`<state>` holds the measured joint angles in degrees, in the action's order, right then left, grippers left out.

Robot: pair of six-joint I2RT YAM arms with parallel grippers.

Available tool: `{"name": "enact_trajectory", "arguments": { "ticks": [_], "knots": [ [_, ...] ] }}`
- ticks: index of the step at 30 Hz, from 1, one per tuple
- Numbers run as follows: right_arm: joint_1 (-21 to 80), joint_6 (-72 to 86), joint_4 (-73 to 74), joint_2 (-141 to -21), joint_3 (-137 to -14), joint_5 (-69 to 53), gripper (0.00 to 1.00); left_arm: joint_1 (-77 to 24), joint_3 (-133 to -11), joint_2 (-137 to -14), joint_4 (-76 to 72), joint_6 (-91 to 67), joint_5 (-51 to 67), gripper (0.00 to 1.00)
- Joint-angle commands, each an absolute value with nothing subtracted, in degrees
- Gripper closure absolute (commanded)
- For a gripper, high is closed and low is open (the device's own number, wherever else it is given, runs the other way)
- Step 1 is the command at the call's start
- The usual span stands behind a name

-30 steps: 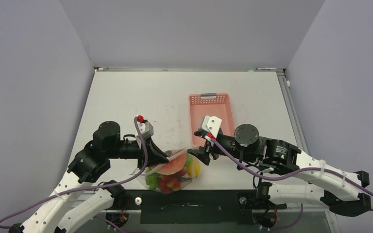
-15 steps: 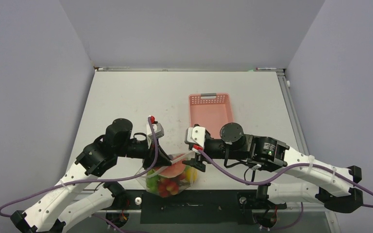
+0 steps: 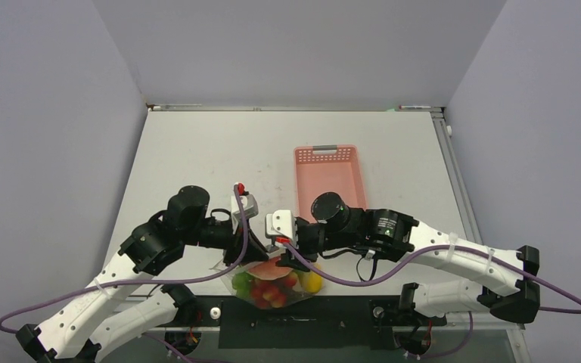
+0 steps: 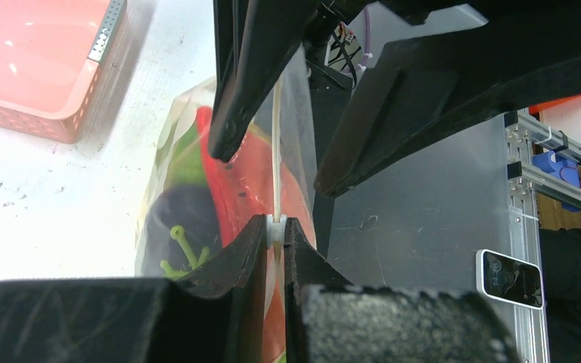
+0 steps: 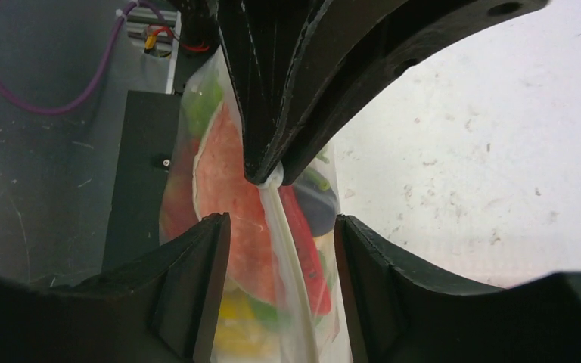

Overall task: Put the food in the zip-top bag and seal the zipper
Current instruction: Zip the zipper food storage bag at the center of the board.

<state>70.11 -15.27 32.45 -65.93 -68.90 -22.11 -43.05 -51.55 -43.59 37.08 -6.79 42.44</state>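
The clear zip-top bag hangs at the table's near edge, full of food: a red slice, yellow and green pieces and a dark purple eggplant. My left gripper is shut partway along the whitish zipper and holds the bag up; its jaws pinch the strip. My right gripper is open and straddles the zipper close to the left gripper. Its fingers stand apart from the strip on both sides.
The pink lattice basket stands empty behind the grippers, at the centre right of the table; it also shows in the left wrist view. A black panel runs along the table's near edge below the bag.
My right gripper has moved left along the bag's top toward my left gripper. The left gripper has stayed nearly in place, still holding the zipper. The bag now hangs lower and more upright.
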Motion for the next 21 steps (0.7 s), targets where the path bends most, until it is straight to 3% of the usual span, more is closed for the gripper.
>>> {"name": "enact_trajectory", "arguments": {
  "ticks": [1,12,21],
  "knots": [
    [69.7,-16.4,33.2,-67.3,-69.9,-25.5,0.51,-43.6,-54.4,-43.1,34.2,-6.3,43.3,1.0],
    [69.7,-15.9,32.6,-67.8,-66.7,-25.2,0.94,-43.7,-54.2,-42.3,33.9,-6.7,43.2,1.0],
    [69.5,-13.5,33.2,-65.0,-64.2,-19.5,0.95,-43.8,-55.0,-40.8,37.1,-6.7,40.0,1.0]
  ]
}}
